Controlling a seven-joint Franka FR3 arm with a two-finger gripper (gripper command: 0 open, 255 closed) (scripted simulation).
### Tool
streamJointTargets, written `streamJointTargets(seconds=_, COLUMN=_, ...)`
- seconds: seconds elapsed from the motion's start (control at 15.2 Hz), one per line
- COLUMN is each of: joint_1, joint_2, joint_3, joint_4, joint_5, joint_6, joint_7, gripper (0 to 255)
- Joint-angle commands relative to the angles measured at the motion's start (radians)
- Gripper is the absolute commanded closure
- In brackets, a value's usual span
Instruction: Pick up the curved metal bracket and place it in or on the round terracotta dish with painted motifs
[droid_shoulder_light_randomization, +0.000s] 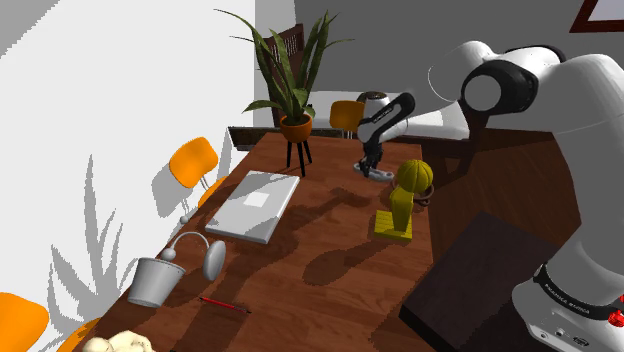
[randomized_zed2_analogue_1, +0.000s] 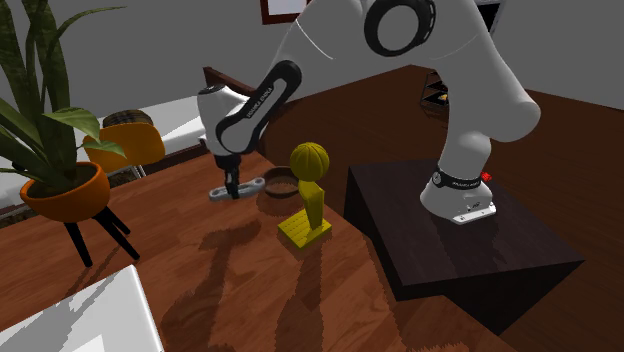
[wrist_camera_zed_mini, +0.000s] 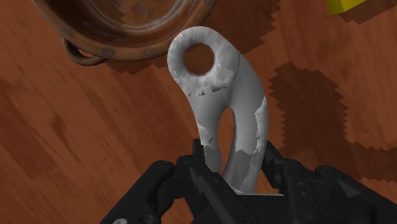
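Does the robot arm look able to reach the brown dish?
Probably yes. The dish lies just past the grey bracket in the jaws, with bare table between; the yellow trophy stands aside.

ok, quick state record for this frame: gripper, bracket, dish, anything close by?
gripper: shut on the bracket, clasping it around its middle
bracket: grey, curved, holed end pointing toward the dish; low at the table, no lift evident
dish: round, brown, loop handle on its rim, just beyond the bracket's holed end
nearby: yellow trophy standing beside the dish
status: bracket not yet in or on the dish
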Motion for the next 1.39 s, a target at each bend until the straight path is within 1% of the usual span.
streamJointTargets(seconds=0.0, joint_1=0.001, joint_2=-0.023, joint_3=-0.002, joint_4=-0.010, joint_5=-0.002, joint_6=-0.013, joint_7=0.000, gripper=255)
streamJointTargets(seconds=0.4, joint_1=0.004, joint_2=-0.077, joint_3=-0.006, joint_4=-0.017, joint_5=-0.006, joint_6=-0.061, joint_7=0.003, gripper=255)
streamJointTargets(seconds=0.66, joint_1=-0.035, joint_2=-0.182, joint_3=-0.017, joint_4=-0.195, joint_5=-0.003, joint_6=0.013, joint_7=-0.057, gripper=255)
streamJointTargets(seconds=0.92, joint_1=-0.079, joint_2=-0.274, joint_3=-0.031, joint_4=-0.348, joint_5=0.000, joint_6=0.073, joint_7=-0.123, gripper=255)
streamJointTargets(seconds=1.25, joint_1=-0.142, joint_2=-0.379, joint_3=-0.054, joint_4=-0.515, joint_5=0.003, joint_6=0.136, joint_7=-0.218, gripper=255)
streamJointTargets(seconds=1.32, joint_1=-0.143, joint_2=-0.368, joint_3=-0.053, joint_4=-0.515, joint_5=0.006, joint_6=0.147, joint_7=-0.220, gripper=255)
